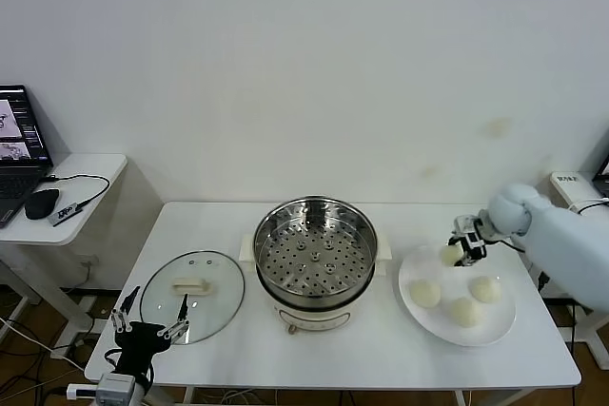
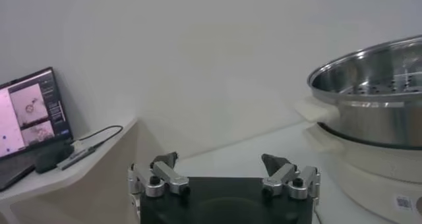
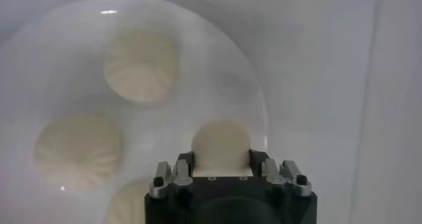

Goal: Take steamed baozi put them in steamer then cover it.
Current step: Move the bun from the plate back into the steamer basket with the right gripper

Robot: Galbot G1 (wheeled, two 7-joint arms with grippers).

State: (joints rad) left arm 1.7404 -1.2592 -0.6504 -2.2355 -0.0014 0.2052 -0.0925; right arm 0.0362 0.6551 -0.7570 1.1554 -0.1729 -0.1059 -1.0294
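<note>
Left pincer spread wide, steamer near, laptop beyond

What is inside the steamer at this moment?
Only the perforated tray shows inside the steamer; no baozi lies on it. What is under the tray is hidden. The right gripper grips one baozi above the plate.

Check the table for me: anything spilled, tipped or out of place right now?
Nothing stands out. The steamer sits upright with its tray bare, the glass cover lies flat on the table beside it, and three baozi rest on the white plate. The right gripper holds the fourth baozi above the plate; the left gripper waits open near the cover.
</note>
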